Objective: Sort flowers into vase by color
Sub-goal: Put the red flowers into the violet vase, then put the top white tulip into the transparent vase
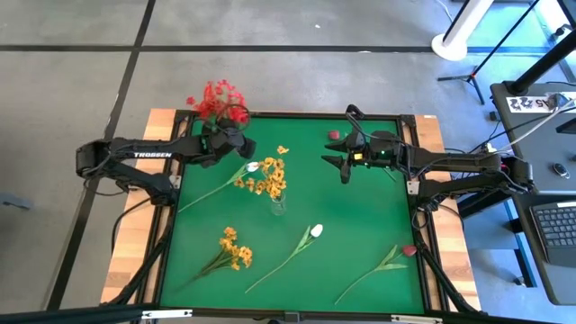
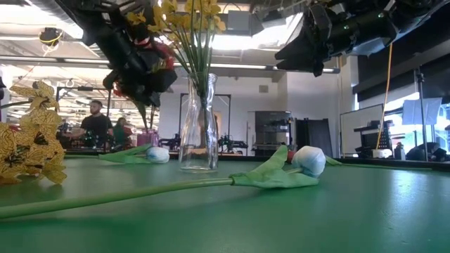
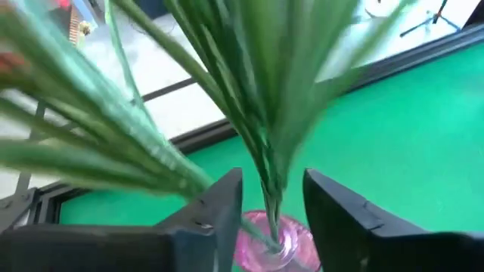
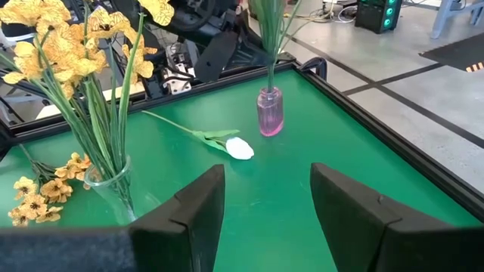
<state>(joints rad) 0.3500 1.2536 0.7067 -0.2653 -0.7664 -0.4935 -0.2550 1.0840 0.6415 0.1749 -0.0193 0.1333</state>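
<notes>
A red spray (image 1: 216, 101) stands in a small pink vase (image 3: 276, 243) at the table's far left. My left gripper (image 3: 271, 215) is open right above that vase, one finger on each side of the green stems (image 3: 266, 170), with a gap on both sides. My right gripper (image 1: 345, 165) is open and hovers over the far middle of the table, holding nothing. Yellow-orange flowers (image 1: 270, 176) stand in a clear glass vase (image 2: 198, 126). One white tulip (image 1: 253, 166) lies beside it, and another (image 1: 315, 231) lies nearer. A second yellow spray (image 1: 233, 249) and a dark pink rose bud (image 1: 409, 250) lie near the front.
Another dark pink bud (image 1: 333, 135) lies at the far edge, by my right gripper. The green mat has a raised black frame (image 1: 297, 115). Loose stems spread over the near half, with one more at the far right. People stand in the room behind (image 2: 95, 121).
</notes>
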